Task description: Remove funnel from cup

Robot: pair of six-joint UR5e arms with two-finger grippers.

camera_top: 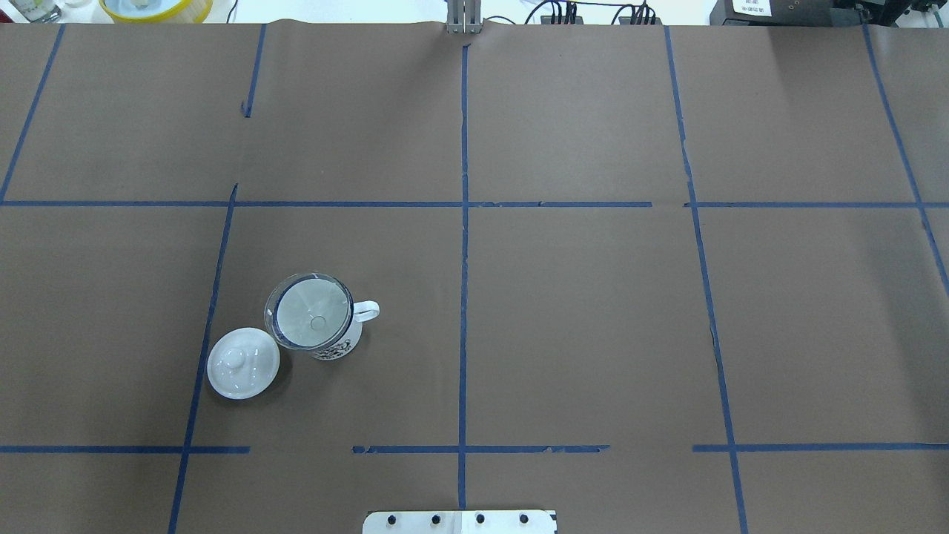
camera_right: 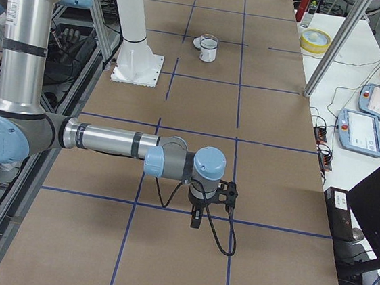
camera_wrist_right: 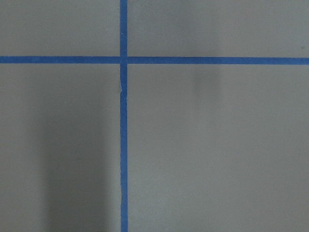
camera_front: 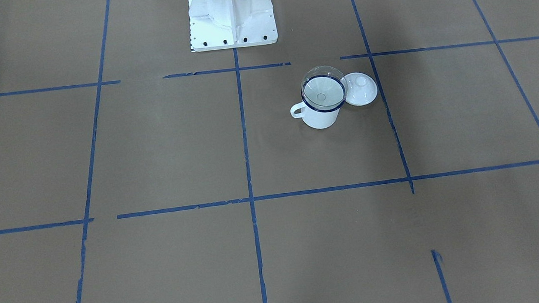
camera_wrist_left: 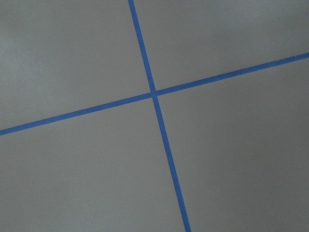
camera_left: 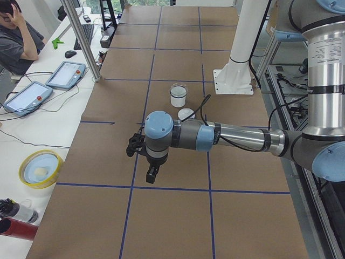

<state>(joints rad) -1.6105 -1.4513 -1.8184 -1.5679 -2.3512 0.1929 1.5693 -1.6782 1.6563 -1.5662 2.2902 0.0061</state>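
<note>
The white enamel cup (camera_front: 320, 117) with a dark blue rim stands upright on the brown table, its handle toward the table's middle. The clear funnel (camera_front: 324, 89) sits in its mouth, spout down. Both show in the overhead view, cup (camera_top: 337, 347) and funnel (camera_top: 311, 319), on the robot's left half. My left gripper (camera_left: 152, 174) shows only in the exterior left view, above the table's left end, well away from the cup (camera_left: 178, 97). My right gripper (camera_right: 196, 219) shows only in the exterior right view, far from the cup (camera_right: 208, 49). I cannot tell whether either is open or shut.
A white domed lid with a knob (camera_front: 361, 89) lies right beside the cup, also in the overhead view (camera_top: 243, 363). The robot's white base (camera_front: 231, 11) stands at the table's edge. Teach pendants (camera_left: 64, 74), a yellow bowl (camera_left: 40, 168) and an operator (camera_left: 16, 38) are beyond the table.
</note>
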